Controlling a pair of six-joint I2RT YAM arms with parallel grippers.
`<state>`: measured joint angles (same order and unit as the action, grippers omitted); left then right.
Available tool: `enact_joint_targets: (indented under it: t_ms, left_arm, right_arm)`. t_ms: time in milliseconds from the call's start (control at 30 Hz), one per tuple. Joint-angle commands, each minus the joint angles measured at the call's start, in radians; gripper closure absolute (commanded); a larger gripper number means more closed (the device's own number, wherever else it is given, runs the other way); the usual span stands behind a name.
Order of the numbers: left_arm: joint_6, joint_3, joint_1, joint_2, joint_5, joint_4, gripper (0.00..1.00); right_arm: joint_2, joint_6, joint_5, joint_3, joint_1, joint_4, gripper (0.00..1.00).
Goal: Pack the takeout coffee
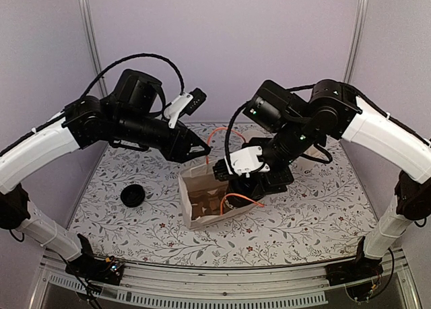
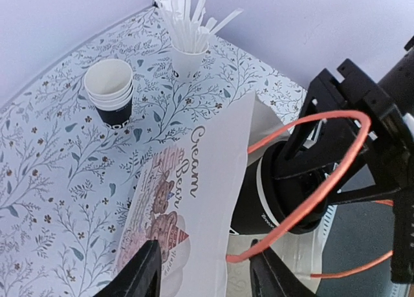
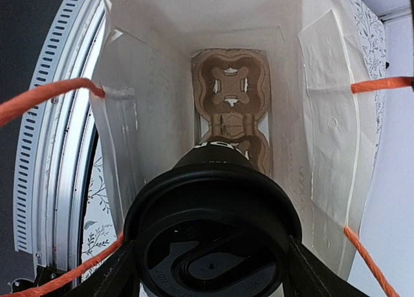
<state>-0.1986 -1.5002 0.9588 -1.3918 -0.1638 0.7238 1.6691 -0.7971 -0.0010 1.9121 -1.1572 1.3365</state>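
**Cup at Bag Mouth, Aligned With Carrier**

The takeout coffee [image 3: 213,239] is in the mouth of the paper bag [image 3: 155,70], with its black lid toward the wrist and its base pointing into the bag. The right gripper [image 3: 213,271] clamps the cup just under the lid, a finger on each side.

The cup's long axis runs along the bag's depth. The cardboard carrier [image 3: 229,96] lies on the bag's bottom, straight ahead of the cup base and apart from it. The next move is probably a straight advance along this axis into the carrier cell partly hidden behind the cup, keeping clear of both side walls.

The left gripper [image 2: 207,274] is at the bag's rim, opposite the right arm. Its fingers stand apart astride the printed wall, and no grip shows. An orange handle [image 2: 336,167] loops just beside the rim.
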Motion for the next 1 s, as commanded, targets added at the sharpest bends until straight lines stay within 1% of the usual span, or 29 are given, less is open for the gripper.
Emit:
enact_joint_targets:
  t_ms: [0, 67, 100, 133, 200, 300, 433, 533, 667, 800, 967]
  left_arm:
    - [0.065, -0.053, 0.012, 0.066, 0.003, 0.01, 0.48]
    - [0.086, -0.044, 0.008, 0.114, 0.063, 0.004, 0.38]
    - [0.095, -0.028, -0.003, 0.136, 0.111, -0.008, 0.32]
    - [0.104, -0.005, -0.024, 0.155, 0.127, -0.028, 0.27]
    - [0.108, 0.049, -0.096, 0.171, 0.095, -0.074, 0.23]
    - [0.112, 0.122, -0.212, 0.137, 0.002, -0.147, 0.23]
    - [0.136, 0.17, -0.301, 0.009, -0.091, -0.249, 0.24]
    - [0.133, 0.151, -0.317, -0.134, -0.147, -0.295, 0.27]
    - [0.124, 0.106, -0.316, -0.306, -0.209, -0.328, 0.31]
    - [0.099, 0.114, -0.321, -0.387, -0.256, -0.379, 0.32]
    - [0.064, 0.162, -0.321, -0.411, -0.349, -0.442, 0.33]
  right_arm:
    - [-0.05, 0.018, 0.047, -0.032, -0.026, -0.002, 0.5]
    - [-0.066, 0.01, 0.071, -0.06, -0.051, -0.013, 0.5]
    - [-0.073, 0.003, 0.088, -0.077, -0.064, -0.022, 0.51]
    - [-0.083, -0.001, 0.115, -0.096, -0.076, -0.029, 0.51]
    - [-0.099, -0.014, 0.15, -0.134, -0.095, -0.048, 0.51]
    - [-0.105, -0.02, 0.17, -0.165, -0.113, -0.061, 0.51]
    - [-0.106, -0.028, 0.202, -0.197, -0.151, -0.092, 0.52]
    - [-0.122, -0.046, 0.234, -0.239, -0.17, -0.147, 0.53]
    - [-0.162, -0.116, 0.292, -0.368, -0.176, -0.268, 0.54]
    - [-0.217, -0.202, 0.382, -0.512, -0.176, -0.412, 0.54]
    - [-0.256, -0.238, 0.405, -0.606, -0.177, -0.482, 0.54]
